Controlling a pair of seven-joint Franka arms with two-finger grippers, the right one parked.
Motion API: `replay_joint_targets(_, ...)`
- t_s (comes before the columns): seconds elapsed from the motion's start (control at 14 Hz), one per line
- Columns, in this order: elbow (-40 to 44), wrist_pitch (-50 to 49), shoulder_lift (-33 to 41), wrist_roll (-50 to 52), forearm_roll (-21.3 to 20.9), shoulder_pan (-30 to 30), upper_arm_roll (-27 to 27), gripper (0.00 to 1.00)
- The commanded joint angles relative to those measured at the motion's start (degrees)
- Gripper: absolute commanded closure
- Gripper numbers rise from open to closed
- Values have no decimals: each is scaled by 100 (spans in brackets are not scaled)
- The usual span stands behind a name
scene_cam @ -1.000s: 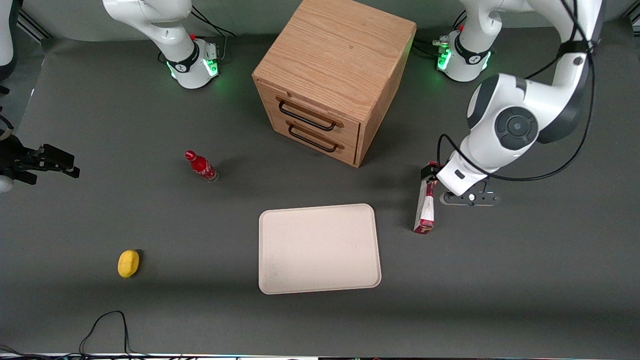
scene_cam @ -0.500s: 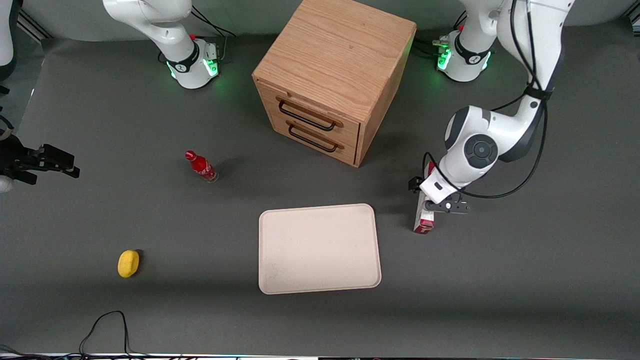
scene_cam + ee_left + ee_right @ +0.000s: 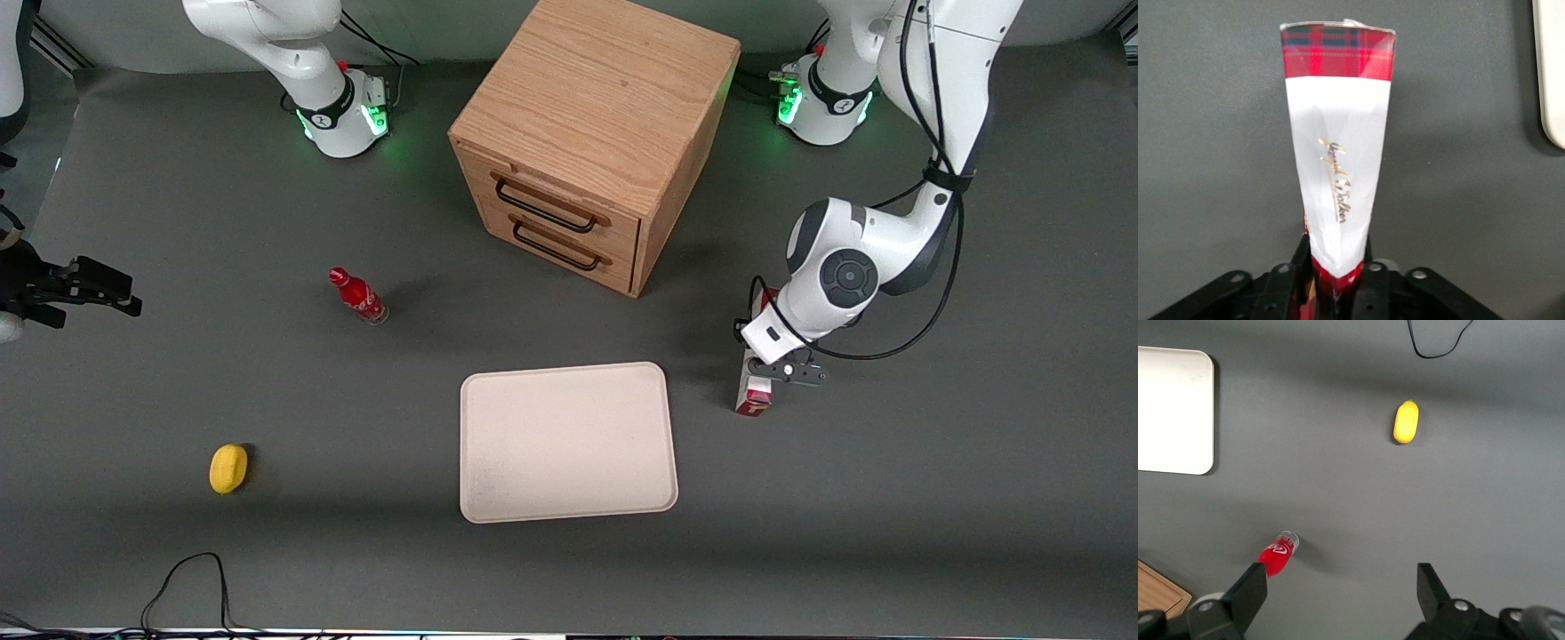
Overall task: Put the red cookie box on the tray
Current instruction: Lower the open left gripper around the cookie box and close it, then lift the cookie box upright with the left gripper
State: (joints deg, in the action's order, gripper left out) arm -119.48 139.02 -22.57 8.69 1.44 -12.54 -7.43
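lowered since a second ago: gripper (image 3: 772, 369) down from above the box's farther end to the middle of the red cookie box (image 3: 756, 391), wrist tucked closer over it. barely any shift over the last half second, so probably settling into the grasp rather than travelling. box itself unmoved, lying on the table (image 3: 933, 498) just beside the tray (image 3: 569, 442) toward the working arm's end, apart from the rim, one short end facing the front camera. in the wrist view, black fingers (image 3: 1281, 293) set on either side of the box's narrow red body (image 3: 1338, 200), hugging it closely; looks like a pinch on the carton or very near one, though real pressure cannot be confirmed. means, by judgement, pick-up stage only: nothing lifted, tray bare, carry and set-down not yet done. materials: thin cardboard carton, long and narrow, glossy print, tartan red band at the end, white panel with gold script, slight creasing along the white face, so likely light and a little crushable under a hard squeeze. tray (image 3: 1553, 73) flat, matte beige, rounded corners, low raised rim, much wider than the box, so plenty of landing room. table covering dark grey, dull, slightly soft-looking. elsewhere: wooden two-drawer cabinet (image 3: 591, 142) with black handles, small red bottle (image 3: 357, 296) and a yellow lemon-like object (image 3: 228, 468) toward the parked arm's end.
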Motion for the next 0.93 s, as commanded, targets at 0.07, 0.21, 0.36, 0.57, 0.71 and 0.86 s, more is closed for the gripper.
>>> replay_joint_targets(0.07, -13, -50, 103, -402, 14, 6, 5, 100)
replay_joint_targets(0.21, -14, -94, 165, -430, 14, 6, 5, 100)
replay_joint_targets(0.36, 56, -365, 296, -430, 14, 6, 5, 100)
replay_joint_targets(0.57, 311, -1243, 804, -553, 23, 6, 5, 100)
replay_joint_targets(0.71, 766, -2163, 1148, -579, 5, 6, 13, 100)
replay_joint_targets(0.86, 1704, -3707, 1272, -457, 5, -11, 13, 100)
